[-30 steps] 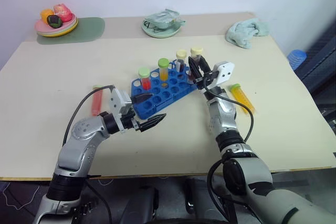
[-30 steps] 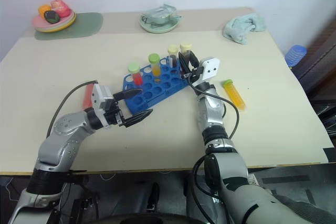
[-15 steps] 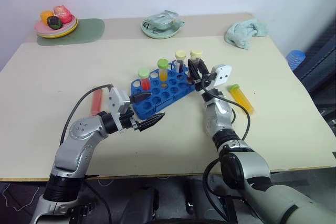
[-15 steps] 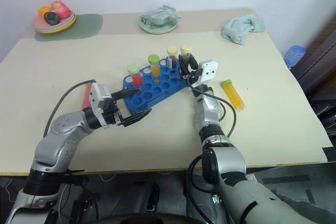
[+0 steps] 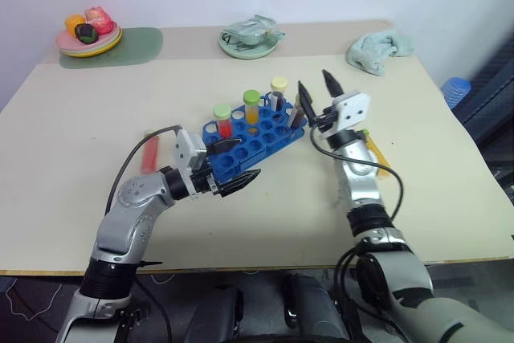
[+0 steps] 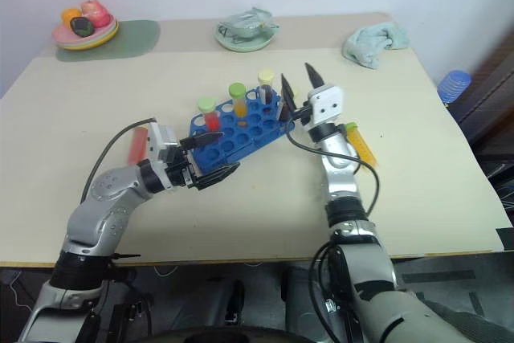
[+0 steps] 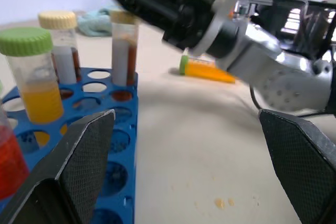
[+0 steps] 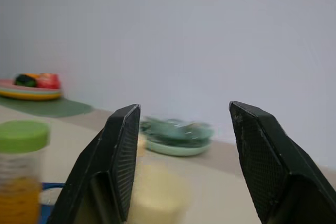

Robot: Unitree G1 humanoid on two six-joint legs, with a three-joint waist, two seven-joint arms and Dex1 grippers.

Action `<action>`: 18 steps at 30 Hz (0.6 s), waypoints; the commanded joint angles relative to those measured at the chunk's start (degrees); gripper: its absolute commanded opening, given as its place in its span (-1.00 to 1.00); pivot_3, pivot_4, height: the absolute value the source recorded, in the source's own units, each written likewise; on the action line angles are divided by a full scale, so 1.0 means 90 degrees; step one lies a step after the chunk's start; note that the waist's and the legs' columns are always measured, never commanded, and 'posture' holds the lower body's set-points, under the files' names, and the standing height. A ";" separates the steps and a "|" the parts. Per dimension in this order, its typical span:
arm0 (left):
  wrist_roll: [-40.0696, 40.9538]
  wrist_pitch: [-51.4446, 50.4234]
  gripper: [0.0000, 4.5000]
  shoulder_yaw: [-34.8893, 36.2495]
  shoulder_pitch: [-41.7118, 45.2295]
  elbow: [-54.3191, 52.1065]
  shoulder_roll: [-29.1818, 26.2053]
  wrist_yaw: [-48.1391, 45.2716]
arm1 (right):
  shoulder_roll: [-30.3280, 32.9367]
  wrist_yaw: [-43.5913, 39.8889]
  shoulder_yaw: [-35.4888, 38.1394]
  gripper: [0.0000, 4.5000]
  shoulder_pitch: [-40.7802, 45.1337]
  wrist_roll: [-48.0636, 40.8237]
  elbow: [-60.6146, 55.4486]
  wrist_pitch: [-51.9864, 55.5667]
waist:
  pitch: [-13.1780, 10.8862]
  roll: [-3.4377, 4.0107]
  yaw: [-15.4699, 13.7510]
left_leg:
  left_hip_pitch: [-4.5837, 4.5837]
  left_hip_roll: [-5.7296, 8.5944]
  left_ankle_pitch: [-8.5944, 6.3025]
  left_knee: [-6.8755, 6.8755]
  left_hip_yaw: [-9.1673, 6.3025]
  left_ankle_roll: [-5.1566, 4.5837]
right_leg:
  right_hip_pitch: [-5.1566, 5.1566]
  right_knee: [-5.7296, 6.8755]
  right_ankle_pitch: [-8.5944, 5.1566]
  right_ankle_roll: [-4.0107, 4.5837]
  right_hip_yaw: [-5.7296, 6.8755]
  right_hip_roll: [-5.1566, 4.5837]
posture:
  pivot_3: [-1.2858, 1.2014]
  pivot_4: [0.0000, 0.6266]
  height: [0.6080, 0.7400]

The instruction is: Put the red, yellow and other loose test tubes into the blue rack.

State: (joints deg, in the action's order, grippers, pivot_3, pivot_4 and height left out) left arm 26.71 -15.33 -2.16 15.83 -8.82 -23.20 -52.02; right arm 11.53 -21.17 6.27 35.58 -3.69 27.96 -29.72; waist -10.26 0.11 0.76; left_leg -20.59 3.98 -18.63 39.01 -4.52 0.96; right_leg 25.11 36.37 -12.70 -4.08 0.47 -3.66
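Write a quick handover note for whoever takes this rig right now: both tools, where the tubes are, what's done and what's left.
Left tool: open, empty, at the blue rack's near end.
Right tool: open, empty, raised beside the rack's far end.
Done: four tubes stand in the rack, the brown tube at its far end.
Left: red tube lying on the table left of the rack, yellow-orange tube lying right of it.

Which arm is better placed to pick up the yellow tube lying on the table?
The right. Its gripper is open beside the yellow tube, while the left gripper sits across the rack.
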 commanded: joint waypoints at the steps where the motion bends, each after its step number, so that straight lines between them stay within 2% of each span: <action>1: -0.0019 0.0234 1.00 -0.0129 0.0192 0.0121 0.0141 -0.0139 | 0.0682 -0.0275 0.0192 0.21 -0.0304 -0.0526 -0.1886 0.1549 | 0.0000 0.0000 -0.0014 | -0.0001 0.0000 -0.0001 0.0001 0.0000 -0.0002 | 0.0000 0.0000 0.0000 0.0000 0.0000 -0.0001 | 0.03 -0.52 1.00; 5: -0.0085 0.0384 1.00 -0.0287 0.0369 0.0411 0.0295 -0.0292 | 0.1981 -0.0822 0.0501 0.21 -0.0907 -0.1457 -0.3364 0.4461 | 0.0000 -0.0002 -0.0031 | -0.0003 -0.0001 -0.0020 0.0002 0.0000 -0.0036 | -0.0005 -0.0007 0.0000 0.0000 0.0000 -0.0001 | 0.03 -0.52 1.00; 9: -0.0193 0.0530 1.00 -0.0414 0.0529 0.0681 0.0426 -0.0406 | 0.3010 -0.0964 0.0707 0.21 -0.1148 -0.1941 -0.3774 0.6898 | -0.0002 -0.0003 0.0002 | 0.0005 -0.0005 -0.0031 0.0002 0.0005 -0.0056 | -0.0017 -0.0016 0.0000 -0.0001 0.0000 -0.0001 | 0.03 -0.52 1.00; 10: -0.0205 0.0550 1.00 -0.0442 0.0551 0.0718 0.0453 -0.0425 | 0.3203 -0.0959 0.0632 0.21 -0.1132 -0.1809 -0.3806 0.7084 | -0.0002 -0.0004 0.0008 | 0.0009 -0.0007 -0.0032 0.0003 0.0012 -0.0057 | -0.0019 -0.0017 0.0001 -0.0001 -0.0001 -0.0002 | 0.03 -0.52 1.00; 15: -0.0252 0.0533 1.00 -0.0571 0.0650 0.0805 0.0476 -0.0633 | 0.3983 -0.1342 -0.0008 0.21 -0.0206 -0.1861 -0.3331 0.9193 | -0.0003 -0.0002 0.0007 | 0.0010 -0.0015 -0.0032 0.0005 0.0024 -0.0058 | -0.0017 -0.0019 0.0001 -0.0002 -0.0002 0.0001 | 0.03 -0.52 1.00; 18: -0.0384 0.0537 1.00 -0.0708 0.0666 0.0792 0.0310 -0.0820 | 0.4130 -0.1736 -0.0406 0.21 0.0468 -0.1802 -0.2646 0.9673 | -0.0004 -0.0004 -0.0014 | 0.0009 -0.0018 -0.0033 0.0006 0.0024 -0.0060 | -0.0019 -0.0025 0.0001 -0.0002 -0.0002 0.0005 | 0.03 -0.52 1.00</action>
State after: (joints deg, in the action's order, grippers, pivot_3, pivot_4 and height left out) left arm 24.02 -11.48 -8.34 21.03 -0.66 -19.53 -58.38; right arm 47.59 -35.04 3.49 38.04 -19.85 2.55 55.35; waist -10.29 0.08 0.63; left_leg -20.52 3.81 -18.93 39.05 -4.31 0.41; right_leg 24.94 36.15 -12.69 -4.09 0.46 -3.61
